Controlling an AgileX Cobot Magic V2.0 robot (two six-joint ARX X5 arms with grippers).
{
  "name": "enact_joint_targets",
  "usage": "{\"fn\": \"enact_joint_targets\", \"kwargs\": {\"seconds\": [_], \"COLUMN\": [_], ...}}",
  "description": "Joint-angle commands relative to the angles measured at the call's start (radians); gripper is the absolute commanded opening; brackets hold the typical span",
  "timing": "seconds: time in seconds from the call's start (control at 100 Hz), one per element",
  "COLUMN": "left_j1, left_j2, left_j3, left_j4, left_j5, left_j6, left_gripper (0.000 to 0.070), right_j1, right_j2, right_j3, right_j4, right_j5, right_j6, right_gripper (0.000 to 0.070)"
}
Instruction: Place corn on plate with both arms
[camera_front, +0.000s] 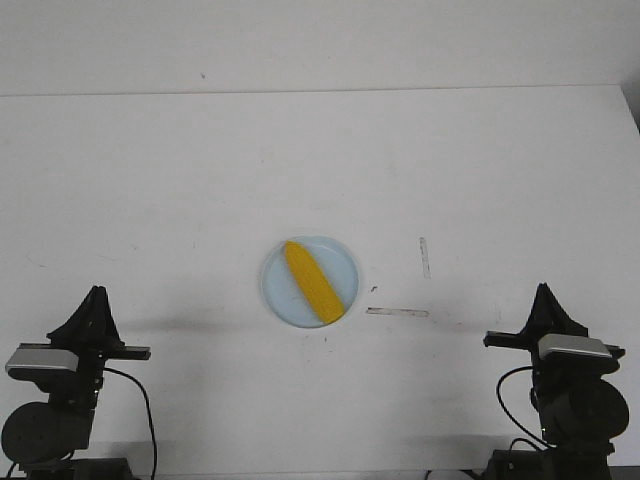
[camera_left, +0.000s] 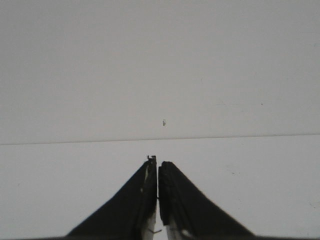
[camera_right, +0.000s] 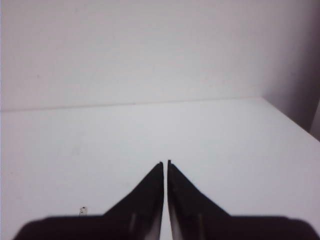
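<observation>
The yellow corn (camera_front: 311, 281) lies diagonally on the pale blue plate (camera_front: 279, 295) at the middle of the white table, pointed end toward the far left. My left gripper (camera_front: 96, 293) sits at the near left, far from the plate, shut and empty; in the left wrist view (camera_left: 157, 161) its jaws meet over bare table. My right gripper (camera_front: 543, 290) sits at the near right, also shut and empty; the right wrist view (camera_right: 165, 163) shows its jaws together. Neither wrist view shows the corn or the plate.
Two faint strips of tape (camera_front: 397, 312) mark the table right of the plate. The table's far edge (camera_front: 320, 91) meets a white wall. The table's right edge (camera_right: 285, 116) shows in the right wrist view.
</observation>
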Motion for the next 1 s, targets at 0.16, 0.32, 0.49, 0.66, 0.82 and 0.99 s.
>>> {"fn": "enact_joint_targets", "kwargs": {"seconds": [0.16, 0.32, 0.49, 0.66, 0.82, 0.99], "left_j1": [0.002, 0.002, 0.002, 0.002, 0.002, -0.002], "left_j2": [-0.001, -0.001, -0.001, -0.001, -0.007, -0.054], "left_j3": [0.008, 0.008, 0.008, 0.008, 0.007, -0.003], "left_j4": [0.010, 0.010, 0.010, 0.010, 0.006, -0.052], "left_j5": [-0.002, -0.002, -0.002, -0.002, -0.002, -0.002], "left_j6": [0.009, 0.009, 0.009, 0.009, 0.009, -0.030], "left_gripper": [0.0002, 0.0002, 0.0002, 0.0002, 0.0001, 0.0000], "right_j1": [0.000, 0.000, 0.000, 0.000, 0.000, 0.000], "right_j2": [-0.046, -0.046, -0.046, -0.046, -0.046, -0.046], "right_j3": [0.000, 0.000, 0.000, 0.000, 0.000, 0.000], "right_j4": [0.010, 0.010, 0.010, 0.010, 0.010, 0.010], "right_j5": [0.002, 0.002, 0.002, 0.002, 0.002, 0.002], "right_j6": [0.012, 0.012, 0.012, 0.012, 0.012, 0.012], "right_gripper": [0.0015, 0.0015, 0.0015, 0.0015, 0.0015, 0.0015]}}
